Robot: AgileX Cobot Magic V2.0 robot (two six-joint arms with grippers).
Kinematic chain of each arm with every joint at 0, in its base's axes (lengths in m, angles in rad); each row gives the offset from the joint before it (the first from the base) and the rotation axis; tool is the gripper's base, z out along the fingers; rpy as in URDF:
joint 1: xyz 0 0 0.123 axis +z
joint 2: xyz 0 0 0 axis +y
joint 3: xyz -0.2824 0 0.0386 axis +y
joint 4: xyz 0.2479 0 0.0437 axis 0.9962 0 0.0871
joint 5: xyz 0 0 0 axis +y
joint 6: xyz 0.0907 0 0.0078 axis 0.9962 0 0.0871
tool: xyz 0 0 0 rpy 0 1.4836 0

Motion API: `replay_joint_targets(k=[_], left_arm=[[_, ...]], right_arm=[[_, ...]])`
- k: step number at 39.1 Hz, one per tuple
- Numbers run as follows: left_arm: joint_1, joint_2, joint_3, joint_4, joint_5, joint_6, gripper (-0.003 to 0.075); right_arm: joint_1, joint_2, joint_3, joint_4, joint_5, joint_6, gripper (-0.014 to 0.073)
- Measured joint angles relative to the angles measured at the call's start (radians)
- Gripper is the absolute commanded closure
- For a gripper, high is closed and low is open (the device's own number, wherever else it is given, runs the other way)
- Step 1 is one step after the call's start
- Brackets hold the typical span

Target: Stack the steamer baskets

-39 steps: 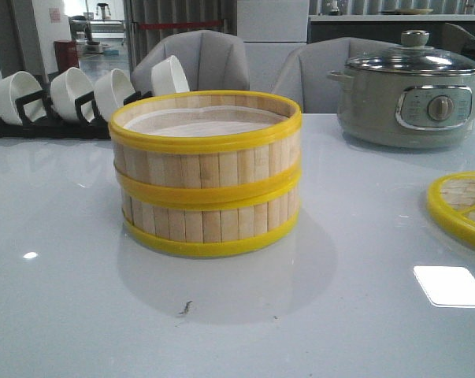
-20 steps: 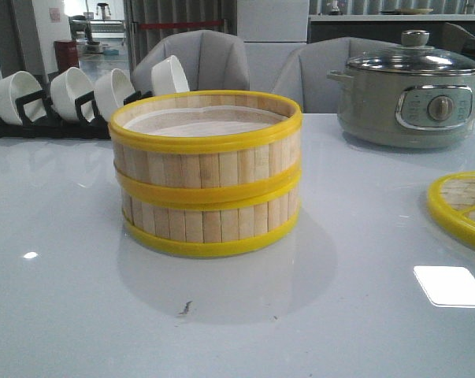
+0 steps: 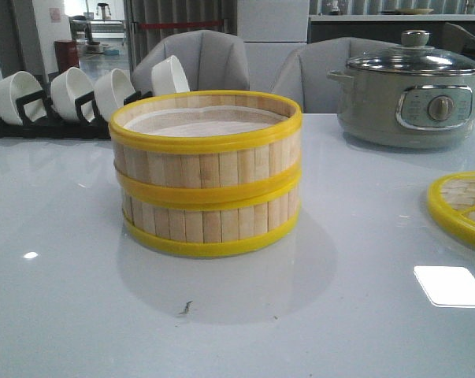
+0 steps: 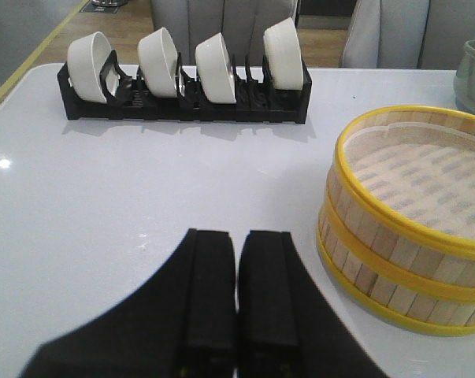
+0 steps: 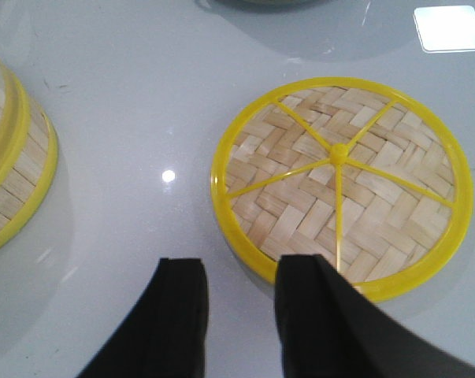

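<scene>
Two steamer baskets [image 3: 206, 174] stand stacked one on the other in the middle of the table, bamboo slat walls with yellow rims, a whitish liner showing in the upper one. The left wrist view shows the stack [image 4: 410, 220] beside my left gripper [image 4: 237, 236], which is shut with nothing between its fingers and hangs apart from the baskets. My right gripper [image 5: 239, 272] is open and empty above the table, one finger over the edge of the woven lid. The stack's edge [image 5: 9, 165] shows off to its side. Neither gripper appears in the front view.
A flat woven bamboo lid [image 5: 339, 185] with yellow rim and knob lies at the table's right [image 3: 462, 206]. A grey-green electric pot [image 3: 410, 90] with glass lid stands at the back right. A black rack of white bowls [image 3: 79, 98] lines the back left [image 4: 186, 79].
</scene>
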Motion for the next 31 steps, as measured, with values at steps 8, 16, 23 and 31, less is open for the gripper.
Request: replay_joint_targets(k=[8, 16, 23, 31], left_arm=[[0.000, 0.000, 0.000, 0.000, 0.000, 0.000, 0.0627], [0.000, 0.000, 0.000, 0.000, 0.000, 0.000, 0.0627], [0.000, 0.000, 0.000, 0.000, 0.000, 0.000, 0.0627], [0.000, 0.000, 0.000, 0.000, 0.000, 0.000, 0.0627]], right_arm=[[-0.018, 0.216, -0.124, -0.021, 0.002, 0.000, 0.0252], [-0.075, 0.427, -0.288, -0.026, 0.002, 0.000, 0.0252], [-0.108, 0.583, -0.395, -0.026, 0.013, 0.000, 0.0252], [-0.128, 0.721, -0.469, -0.026, 0.056, 0.000, 0.0252]])
